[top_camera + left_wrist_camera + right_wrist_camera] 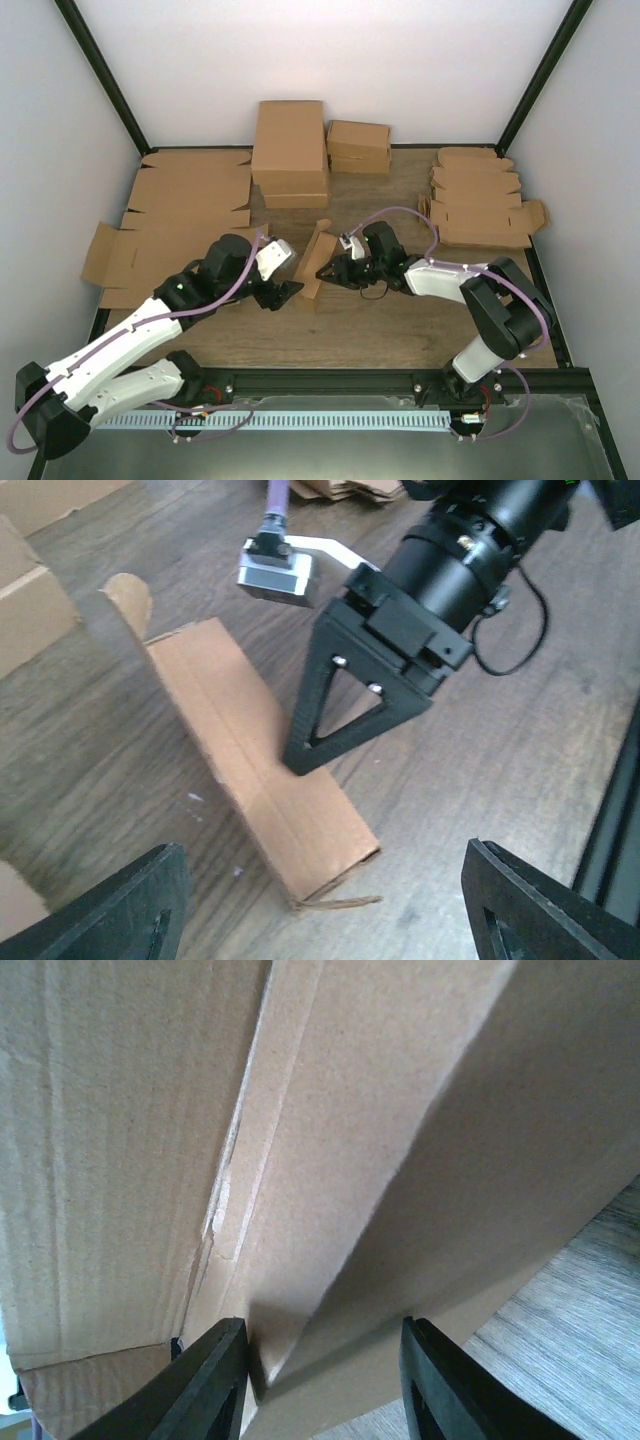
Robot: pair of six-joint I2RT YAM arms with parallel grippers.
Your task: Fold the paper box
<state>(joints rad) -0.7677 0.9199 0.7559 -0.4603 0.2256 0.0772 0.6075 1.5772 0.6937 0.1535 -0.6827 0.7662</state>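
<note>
Paper box (318,262) on edge, lengthwise near-to-far

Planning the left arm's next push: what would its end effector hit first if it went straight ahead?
Likely the paper box, just ahead of the open left end effector, though depth is unclear.

No readable text or labels
</note>
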